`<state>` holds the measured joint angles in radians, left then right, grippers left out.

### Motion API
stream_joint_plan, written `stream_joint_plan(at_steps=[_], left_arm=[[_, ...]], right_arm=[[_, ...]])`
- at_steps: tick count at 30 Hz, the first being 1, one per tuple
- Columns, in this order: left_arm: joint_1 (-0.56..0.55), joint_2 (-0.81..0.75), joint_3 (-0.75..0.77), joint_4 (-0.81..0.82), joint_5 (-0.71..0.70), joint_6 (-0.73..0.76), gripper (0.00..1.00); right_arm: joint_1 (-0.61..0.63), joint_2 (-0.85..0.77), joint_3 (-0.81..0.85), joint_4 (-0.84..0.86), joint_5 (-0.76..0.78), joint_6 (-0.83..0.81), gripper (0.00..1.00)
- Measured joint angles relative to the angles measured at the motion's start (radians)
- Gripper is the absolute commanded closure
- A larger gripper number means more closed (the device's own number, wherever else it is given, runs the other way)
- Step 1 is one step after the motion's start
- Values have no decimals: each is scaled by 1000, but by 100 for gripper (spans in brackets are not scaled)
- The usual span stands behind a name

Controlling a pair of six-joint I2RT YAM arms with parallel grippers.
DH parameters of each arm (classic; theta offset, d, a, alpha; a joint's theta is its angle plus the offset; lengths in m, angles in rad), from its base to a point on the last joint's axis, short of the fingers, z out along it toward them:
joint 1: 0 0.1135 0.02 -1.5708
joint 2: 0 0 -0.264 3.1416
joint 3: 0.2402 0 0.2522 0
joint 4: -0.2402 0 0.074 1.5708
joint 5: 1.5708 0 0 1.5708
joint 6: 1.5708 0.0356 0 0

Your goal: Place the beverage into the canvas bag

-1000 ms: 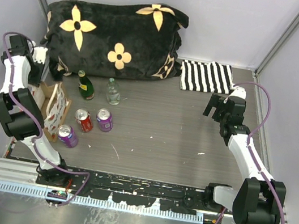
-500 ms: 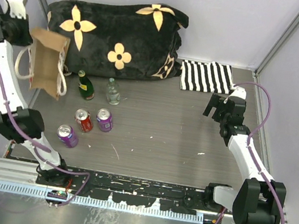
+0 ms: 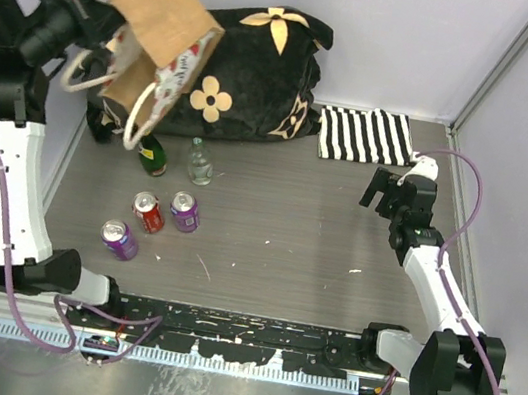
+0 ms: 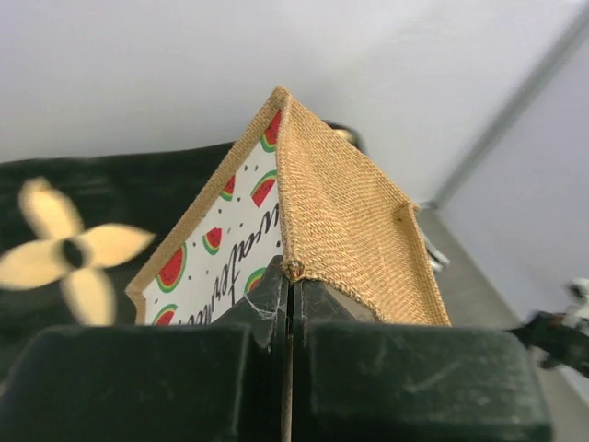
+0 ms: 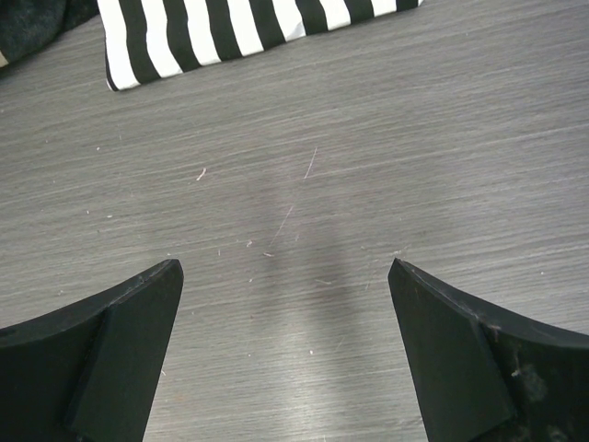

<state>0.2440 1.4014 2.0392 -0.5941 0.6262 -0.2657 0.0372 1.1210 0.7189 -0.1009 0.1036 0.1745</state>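
**A:** Left wrist view, so how are your claws?

**B:** My left claw (image 4: 289, 287) is pinched shut on the edge of the canvas bag (image 4: 345, 216), held aloft and tilted before the black plush (image 4: 129, 184). My right claw (image 5: 283, 269) gapes empty over the desk (image 5: 304, 157).

Hidden, cut off, unreadable
Left wrist view: left gripper (image 4: 291, 281) covers the canvas bag (image 4: 350, 221) lower edge; script on its white panel partly hidden, unreadable; plush (image 4: 55, 189) w/ flower blurred at left. Right wrist view: striped cloth (image 5: 230, 32) cut by top edge. Top view: red can (image 3: 148, 211) label too small to read.
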Motion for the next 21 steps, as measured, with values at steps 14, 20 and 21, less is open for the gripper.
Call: stream_joint_plan(at_steps=[14,20,21], left_arm=[[-652,-34,-274,173,-238,-210,100],[-844,-39,-337,91,-441,-234,100],[-864,-39,-340,68,-471,-241,100]], right_arm=[[0,-87,-28,-23,15,15,0],[0,-116,-21,-62,27,11,0],[0,-121,-19,-68,30,10,0]])
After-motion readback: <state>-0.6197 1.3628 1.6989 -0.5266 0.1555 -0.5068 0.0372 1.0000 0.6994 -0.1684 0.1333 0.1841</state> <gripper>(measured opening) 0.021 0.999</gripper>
